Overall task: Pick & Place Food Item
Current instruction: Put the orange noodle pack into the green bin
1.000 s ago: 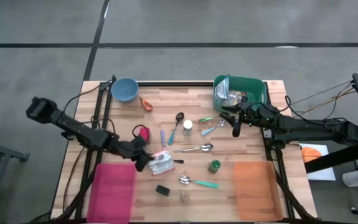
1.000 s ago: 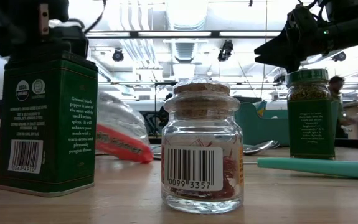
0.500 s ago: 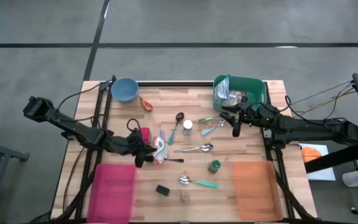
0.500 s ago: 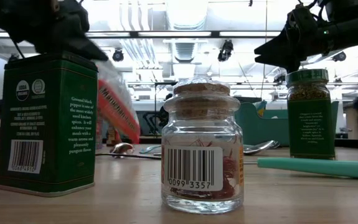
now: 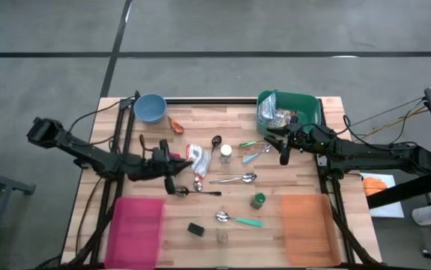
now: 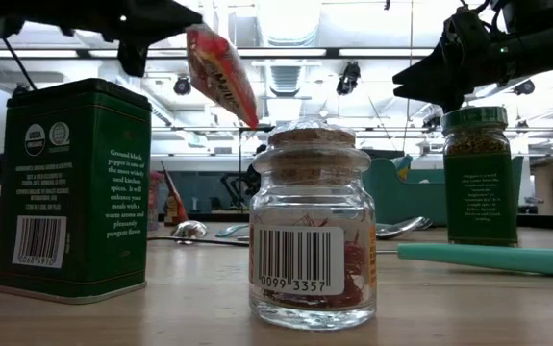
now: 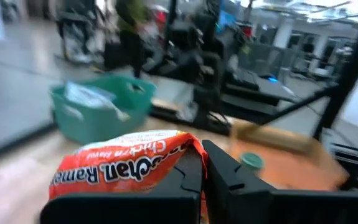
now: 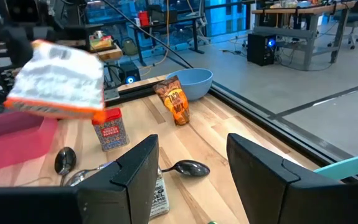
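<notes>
An orange-and-white ramen packet (image 5: 198,159) hangs in the air left of the table's middle, with my left gripper (image 5: 181,162) shut on it. The low view shows the packet (image 6: 220,72) high up, tilted, above the jars. It fills the lower left of the left wrist view, where the packet (image 7: 119,167) sits ahead of my left gripper (image 7: 202,167). My right gripper (image 5: 282,150) stands open in front of the green bin (image 5: 309,106) at the far right, nothing between its fingers (image 8: 135,171). My left gripper pinches the packet's sealed end (image 7: 190,148) between its two fingers. The fingers lie about level and come from the table's left. The packet is lifted clear of the table and sticks out past the fingertips, tilted on edge.
A blue bowl (image 5: 150,107) and a small snack bag (image 5: 175,124) lie far left. A red tin (image 5: 173,159), spoons (image 5: 239,178), a green jar (image 5: 258,200), a dark tin (image 5: 195,229) and a glass jar (image 6: 312,231) are scattered mid-table. A pink tray (image 5: 135,229) and an orange tray (image 5: 311,225) sit at the near edge.
My left gripper has risen and gone toward the table's far edge, rolling about its own line and tipping up to level. The ramen packet, flat on the table a second ago, has been lifted clear and turned on edge. A dark spoon under it now shows.
</notes>
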Robot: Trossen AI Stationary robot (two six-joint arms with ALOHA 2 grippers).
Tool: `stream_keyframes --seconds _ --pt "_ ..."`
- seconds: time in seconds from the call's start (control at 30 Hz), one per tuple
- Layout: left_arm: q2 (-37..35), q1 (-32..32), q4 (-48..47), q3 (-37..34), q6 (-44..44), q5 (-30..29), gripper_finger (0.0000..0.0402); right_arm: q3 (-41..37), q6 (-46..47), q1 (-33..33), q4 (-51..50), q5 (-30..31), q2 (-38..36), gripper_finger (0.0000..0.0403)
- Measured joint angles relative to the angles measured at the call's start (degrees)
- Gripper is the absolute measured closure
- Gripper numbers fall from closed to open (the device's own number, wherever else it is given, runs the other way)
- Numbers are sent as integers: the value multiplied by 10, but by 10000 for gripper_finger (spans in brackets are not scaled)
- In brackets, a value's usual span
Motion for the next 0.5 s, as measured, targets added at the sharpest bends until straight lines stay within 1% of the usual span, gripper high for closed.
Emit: stream_keyframes --seconds 0.1,0.3,0.37,0.5 --pt "0 34 25 0 34 -14 401 0 -1 0 0 0 0 216" --pt "18 130 107 0 102 -12 401 0 -1 0 0 0 0 216" --pt "32 165 144 0 127 14 401 0 0 0 0 0 0 216" --pt "71 231 203 0 156 114 401 0 0 0 0 0 0 216"
